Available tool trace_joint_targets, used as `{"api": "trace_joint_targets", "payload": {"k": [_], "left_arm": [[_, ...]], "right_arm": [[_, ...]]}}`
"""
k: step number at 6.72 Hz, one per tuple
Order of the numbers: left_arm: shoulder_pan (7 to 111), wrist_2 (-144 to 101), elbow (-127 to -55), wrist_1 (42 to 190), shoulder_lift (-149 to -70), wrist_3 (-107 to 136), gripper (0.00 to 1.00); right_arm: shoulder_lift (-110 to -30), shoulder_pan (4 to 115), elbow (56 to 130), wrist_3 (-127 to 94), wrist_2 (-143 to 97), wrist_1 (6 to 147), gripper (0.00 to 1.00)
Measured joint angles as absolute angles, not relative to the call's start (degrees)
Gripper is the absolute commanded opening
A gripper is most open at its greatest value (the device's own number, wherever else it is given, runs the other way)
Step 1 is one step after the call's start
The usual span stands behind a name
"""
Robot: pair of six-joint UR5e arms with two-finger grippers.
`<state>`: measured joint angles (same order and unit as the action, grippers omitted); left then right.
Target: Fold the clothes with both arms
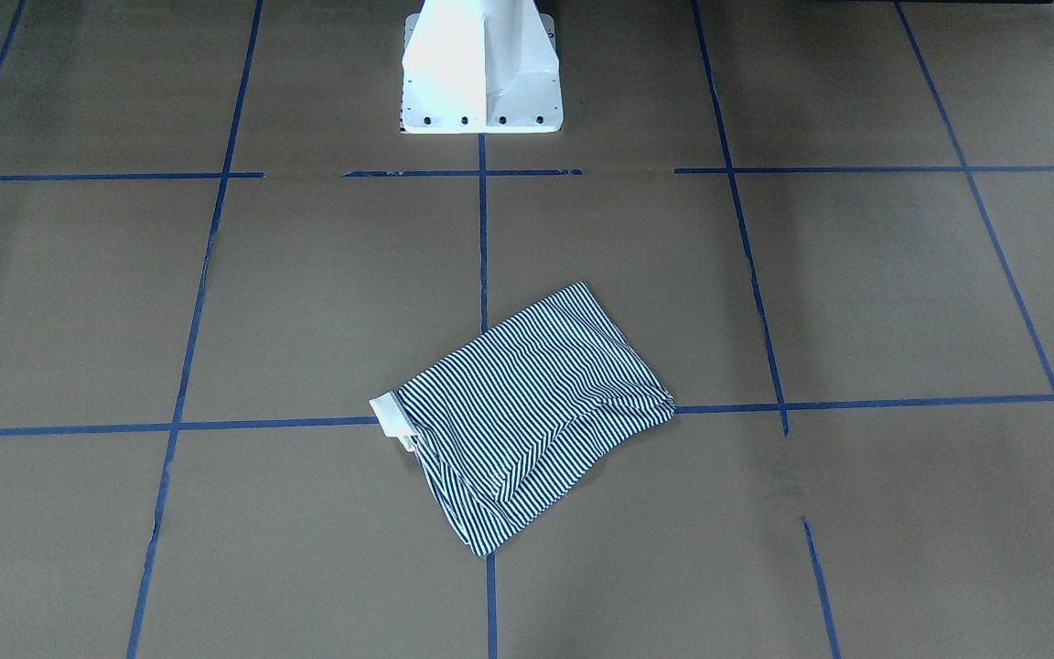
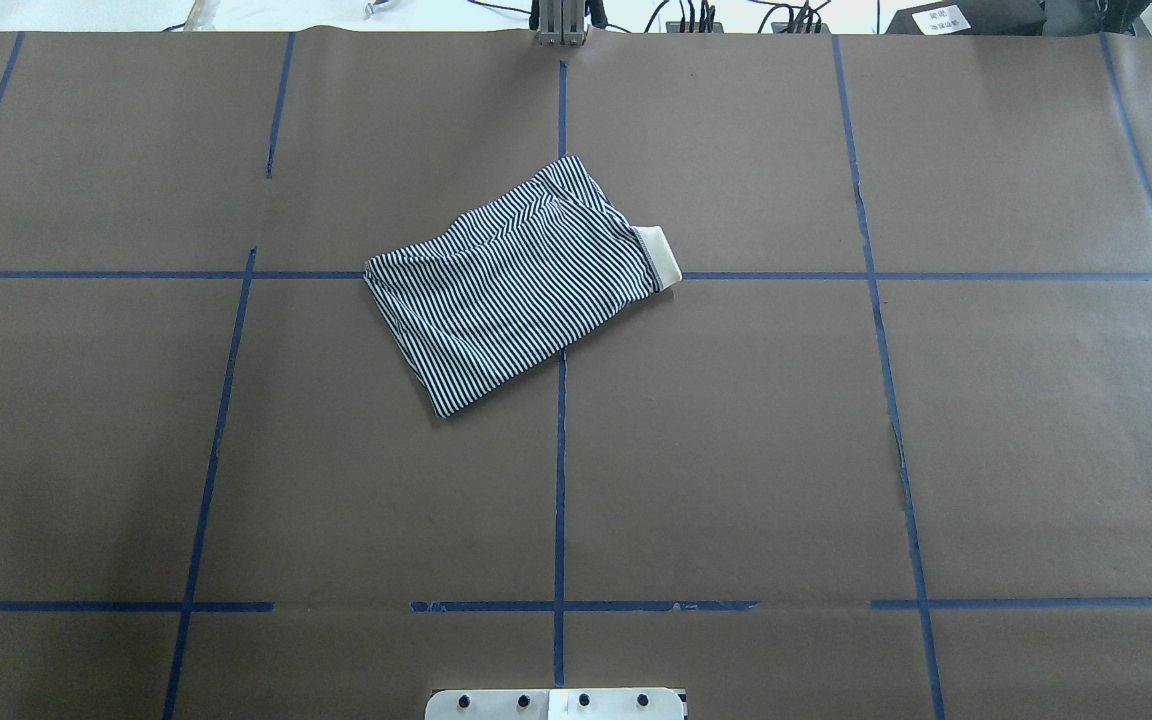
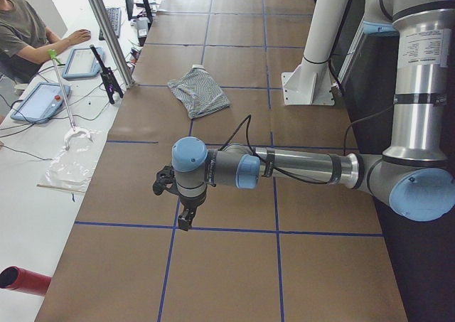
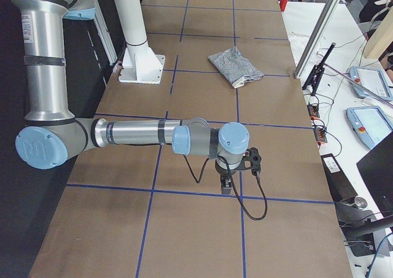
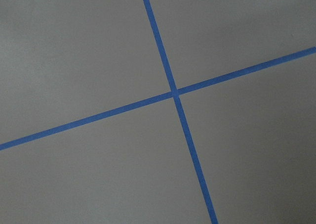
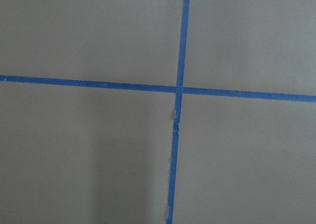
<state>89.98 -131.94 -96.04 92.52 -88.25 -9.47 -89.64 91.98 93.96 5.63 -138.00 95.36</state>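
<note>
The clothes (image 1: 527, 412) are one striped navy-and-white shirt, folded into a compact, skewed rectangle on the brown table. Its cream collar (image 1: 387, 412) pokes out at one end. The clothes (image 2: 516, 285) lie just beyond the table's middle, across a blue tape line. My left gripper (image 3: 185, 219) hangs over the table's left end, far from the clothes (image 3: 199, 91); I cannot tell whether it is open or shut. My right gripper (image 4: 226, 186) hangs over the opposite end, equally far from the clothes (image 4: 234, 65), its state also unclear. Both wrist views show only tape crossings.
The white pedestal base (image 1: 481, 73) stands at the robot's side of the table. Blue tape lines (image 2: 560, 450) grid the brown surface. Beyond the far edge a person (image 3: 28, 30) sits at a white desk with tablets (image 3: 43, 100), cables and a metal post (image 3: 106, 30).
</note>
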Motion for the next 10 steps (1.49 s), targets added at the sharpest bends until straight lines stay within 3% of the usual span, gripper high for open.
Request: {"api": "trace_joint_targets", "payload": {"k": [10], "left_arm": [[90.0, -131.95, -95.77, 93.31, -88.16, 0.61, 1.0]], "right_arm": [[-89.65, 91.94, 93.95, 6.07, -138.68, 95.45, 1.0]]}}
